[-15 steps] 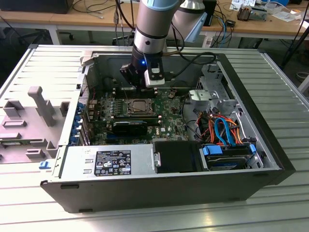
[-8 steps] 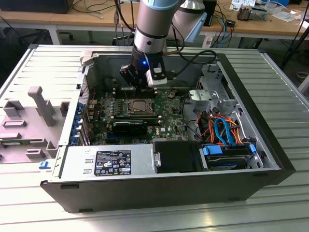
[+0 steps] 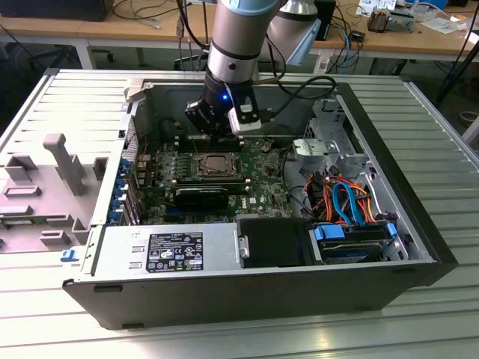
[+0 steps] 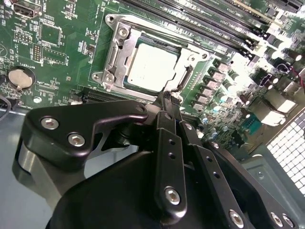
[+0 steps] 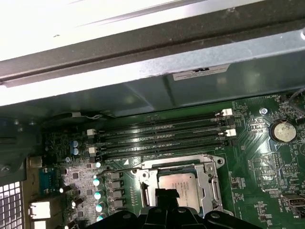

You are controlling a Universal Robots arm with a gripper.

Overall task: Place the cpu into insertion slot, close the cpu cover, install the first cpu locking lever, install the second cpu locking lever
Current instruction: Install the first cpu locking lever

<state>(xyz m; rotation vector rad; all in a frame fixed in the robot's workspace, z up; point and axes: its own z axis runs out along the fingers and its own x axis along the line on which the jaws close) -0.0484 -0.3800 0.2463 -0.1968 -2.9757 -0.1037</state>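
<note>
Pincer (image 4: pixel 166 99) hangs closed and empty just over the slot's (image 4: pixel 106 57) edge. The cpu (image 4: pixel 151 67) lies in the slot near the board's (image 4: pixel 62 57) middle, cover (image 4: pixel 128 53) down around it.

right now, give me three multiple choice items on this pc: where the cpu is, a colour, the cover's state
1. Where is the cpu? A in the insertion slot; B on the power supply; C on the table
2. What colour is the circuit board? A blue; B green; C red
3. How is the cpu cover? A upright; B down over the cpu; C taken off

1 A, its silver top sits inside the socket rim; 2 B, green shows all round the socket; 3 B, the frame lies flat, chip showing through its window.
</note>
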